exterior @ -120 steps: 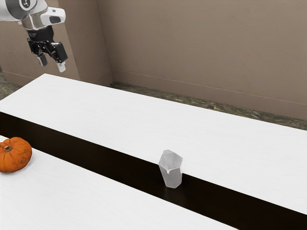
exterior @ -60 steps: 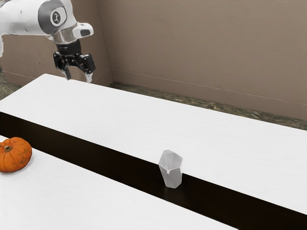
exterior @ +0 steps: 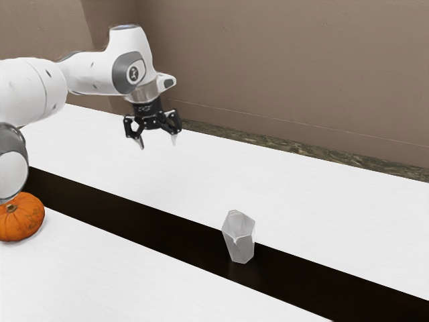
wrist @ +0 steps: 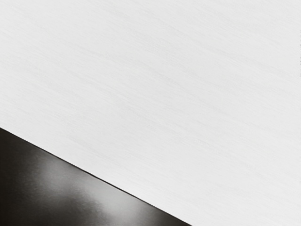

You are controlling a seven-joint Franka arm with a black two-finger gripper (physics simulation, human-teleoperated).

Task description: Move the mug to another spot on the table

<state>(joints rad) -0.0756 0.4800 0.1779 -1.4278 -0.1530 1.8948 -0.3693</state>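
Two white slabs of counter [exterior: 322, 194] with a glossy dark strip [exterior: 134, 218] between them, beige walls [exterior: 281, 60] behind. My arm [exterior: 74, 70] comes in from the exterior view's left. End effector [exterior: 158, 141] points down above the far slab, fingers spread wide, nothing between them. Mug [exterior: 238, 236]: pale, translucent, faceted, upright on the dark strip, 5 o'clock from the end effector, well apart. Pumpkin [exterior: 20, 216] at the mug's 9 o'clock.

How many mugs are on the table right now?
1. The mug stands upright on the table's dark strip, toward the exterior view's right of the pumpkin, apart from the open gripper. The arm partly hides the pumpkin.
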